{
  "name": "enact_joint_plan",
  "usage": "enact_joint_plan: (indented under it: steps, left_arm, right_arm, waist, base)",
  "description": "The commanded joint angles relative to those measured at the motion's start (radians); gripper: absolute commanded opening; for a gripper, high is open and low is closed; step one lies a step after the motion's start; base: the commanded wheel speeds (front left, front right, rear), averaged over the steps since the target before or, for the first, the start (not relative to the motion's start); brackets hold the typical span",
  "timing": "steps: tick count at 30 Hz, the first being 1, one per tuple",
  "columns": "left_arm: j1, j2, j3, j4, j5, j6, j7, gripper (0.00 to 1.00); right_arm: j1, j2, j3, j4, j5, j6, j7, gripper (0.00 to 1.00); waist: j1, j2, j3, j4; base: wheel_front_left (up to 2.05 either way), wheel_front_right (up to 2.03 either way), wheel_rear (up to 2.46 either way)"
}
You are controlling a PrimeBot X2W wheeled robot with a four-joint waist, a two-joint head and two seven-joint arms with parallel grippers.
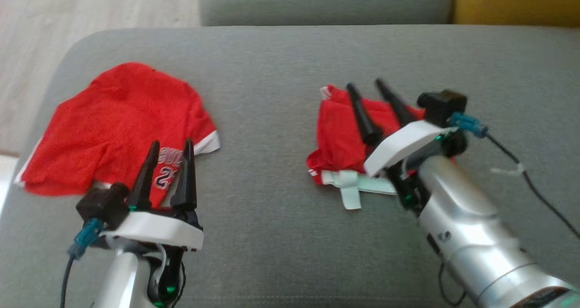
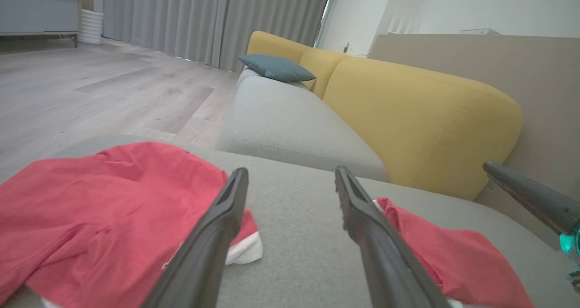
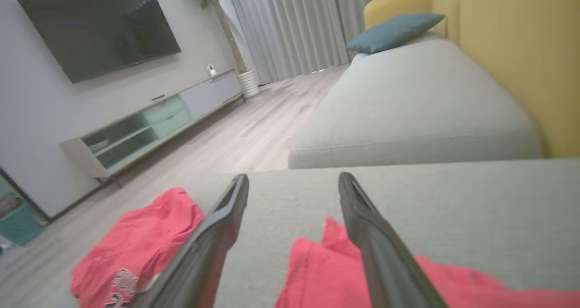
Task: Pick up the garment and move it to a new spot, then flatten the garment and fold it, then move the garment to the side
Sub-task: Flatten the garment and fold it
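A folded red garment (image 1: 337, 131) with a pale band at its near edge lies on the grey seat cushion (image 1: 281, 72), right of centre. My right gripper (image 1: 364, 83) hovers over it, open, with nothing between its fingers; the right wrist view has the gripper (image 3: 293, 175) above the red cloth (image 3: 317, 271). A second red garment, a jersey with white trim and print (image 1: 113, 117), lies loosely spread at the left. My left gripper (image 1: 171, 141) stands open over the jersey's near edge, holding nothing, as the left wrist view (image 2: 291, 169) also shows.
The cushion's left edge drops to the wooden floor (image 1: 90, 9). Behind are another grey cushion (image 2: 290, 117) and a yellow backrest (image 2: 421, 117). A black cable (image 1: 534, 181) trails from my right wrist across the seat. A finger of the right gripper (image 2: 525, 194) enters the left wrist view.
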Motion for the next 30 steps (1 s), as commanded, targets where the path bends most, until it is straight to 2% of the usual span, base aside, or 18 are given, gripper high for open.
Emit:
enact_joint_plan:
  steps: [1, 6, 11, 15, 20, 30]
  left_arm:
    - [-0.056, 0.011, 0.034, -0.046, -0.003, 0.004, -0.012, 1.0]
    - [-0.068, 0.011, 0.033, -0.073, -0.003, 0.005, -0.012, 1.0]
    - [-0.071, 0.011, 0.03, -0.082, 0.0, 0.008, -0.012, 1.0]
    - [-0.056, 0.011, 0.034, -0.083, 0.003, 0.007, -0.012, 1.0]
    - [-0.034, 0.011, 0.034, -0.083, 0.004, 0.006, -0.012, 1.0]
    - [-0.005, 0.011, 0.036, -0.089, 0.024, 0.002, -0.012, 1.0]
  right_arm:
    - [-0.024, 0.013, -0.05, -0.044, -0.097, 0.003, -0.012, 1.0]
    - [0.086, -0.027, -0.272, -0.165, -0.426, 0.003, -0.012, 1.0]
    - [0.25, -0.032, -0.496, -0.32, -0.628, 0.003, -0.012, 1.0]
    - [0.341, -0.007, -0.603, -0.403, -0.662, 0.003, -0.012, 1.0]
    - [0.428, 0.011, -0.678, -0.478, -0.676, 0.003, -0.012, 1.0]
    - [0.491, 0.013, -0.657, -0.522, -0.607, 0.003, -0.012, 1.0]
  waist:
    - [0.0, 0.0, -0.002, -0.038]
    - [0.0, 0.0, -0.006, -0.081]
    - [0.0, 0.0, -0.007, -0.112]
    - [0.0, 0.0, -0.008, -0.129]
    - [0.0, 0.0, -0.007, -0.143]
    - [0.0, 0.0, -0.002, -0.156]
  base:
    - [0.0, 0.0, 0.0]
    - [0.0, 0.0, 0.0]
    - [0.0, 0.0, 0.0]
    - [0.0, 0.0, 0.0]
    - [0.0, 0.0, 0.0]
    - [0.0, 0.0, 0.0]
